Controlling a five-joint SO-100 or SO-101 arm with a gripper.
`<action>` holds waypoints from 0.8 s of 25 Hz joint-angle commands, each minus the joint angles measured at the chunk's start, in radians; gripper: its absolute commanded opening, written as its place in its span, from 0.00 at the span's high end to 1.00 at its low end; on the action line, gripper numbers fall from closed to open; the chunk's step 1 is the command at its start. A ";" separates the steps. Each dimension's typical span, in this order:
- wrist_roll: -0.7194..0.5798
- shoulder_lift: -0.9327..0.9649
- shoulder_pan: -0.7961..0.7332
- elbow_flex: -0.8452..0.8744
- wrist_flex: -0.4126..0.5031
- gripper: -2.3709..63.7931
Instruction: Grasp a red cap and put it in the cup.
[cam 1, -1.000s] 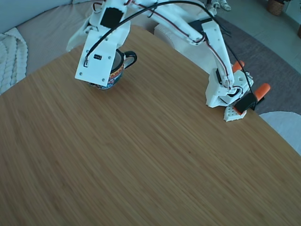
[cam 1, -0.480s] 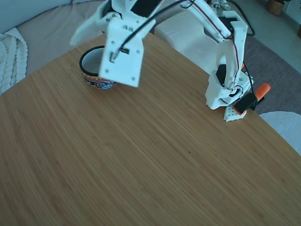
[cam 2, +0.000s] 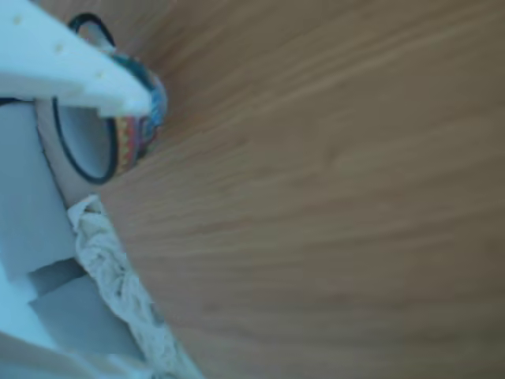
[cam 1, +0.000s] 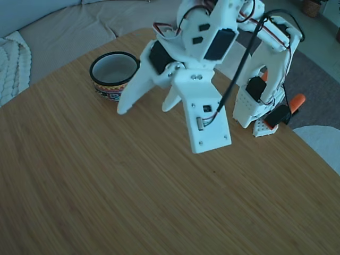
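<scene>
Wooden table (cam 1: 133, 202), bamboo-type grain w/ fine streaks, curved far edge, fills most of the fixed view. Behind it a beige sofa (cam 1: 58, 29); cream knitted blanket (cam 1: 11, 64) at left edge, also seen in the other view (cam 2: 118, 292). Top right: grey rug (cam 1: 313, 69) on pale floor (cam 1: 287, 16), wicker basket (cam 1: 311, 6) in the corner. Pale round seat (cam 1: 321, 143) right of the table. Light soft, bluish, daylight-like.

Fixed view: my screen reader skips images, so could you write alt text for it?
A white robot arm reaches over a wooden table, its open jaws near a black-rimmed patterned cup. No red cap is visible.
</scene>
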 commanded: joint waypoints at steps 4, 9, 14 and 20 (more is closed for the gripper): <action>0.006 0.109 -0.060 0.249 -0.035 0.36; 0.006 0.150 -0.100 0.476 -0.199 0.36; 0.006 0.187 -0.137 0.678 -0.360 0.36; 0.003 0.262 -0.138 0.865 -0.483 0.36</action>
